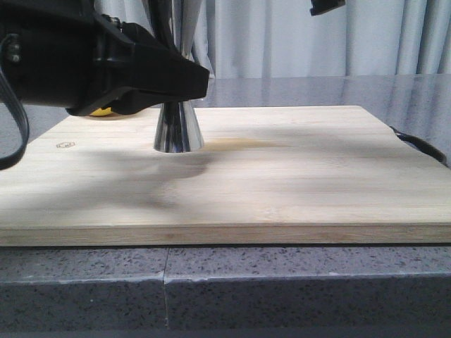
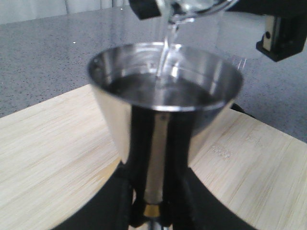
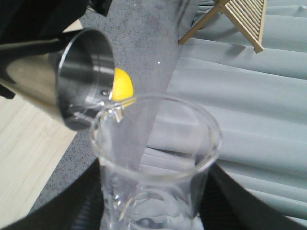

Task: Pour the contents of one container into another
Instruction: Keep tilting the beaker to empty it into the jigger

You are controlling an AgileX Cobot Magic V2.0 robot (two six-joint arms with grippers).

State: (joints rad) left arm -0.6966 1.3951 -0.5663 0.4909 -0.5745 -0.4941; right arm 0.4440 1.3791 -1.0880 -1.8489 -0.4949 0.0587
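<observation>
The steel jigger [image 1: 178,131] stands on the wooden board [image 1: 296,183]. My left gripper [image 1: 184,79] is shut on its narrow waist, its black fingers [image 2: 125,203] flanking the gold band [image 2: 152,210]. The jigger's upper cup [image 2: 165,91] holds clear liquid. Above it my right gripper [image 3: 153,206] is shut on the clear glass beaker [image 3: 153,163], which is tilted with its spout [image 3: 112,109] over the jigger's rim [image 3: 84,79]. In the left wrist view a thin stream [image 2: 165,50] runs from the beaker [image 2: 194,7] into the cup. The front view shows only a black corner of the right arm [image 1: 328,5].
The board lies on a grey speckled counter [image 1: 282,289], with a curtain behind. A yellow round object [image 1: 104,111] sits behind the left arm. A black cable [image 1: 417,144] lies by the board's right edge. A slatted wooden rack [image 3: 244,19] shows in the right wrist view.
</observation>
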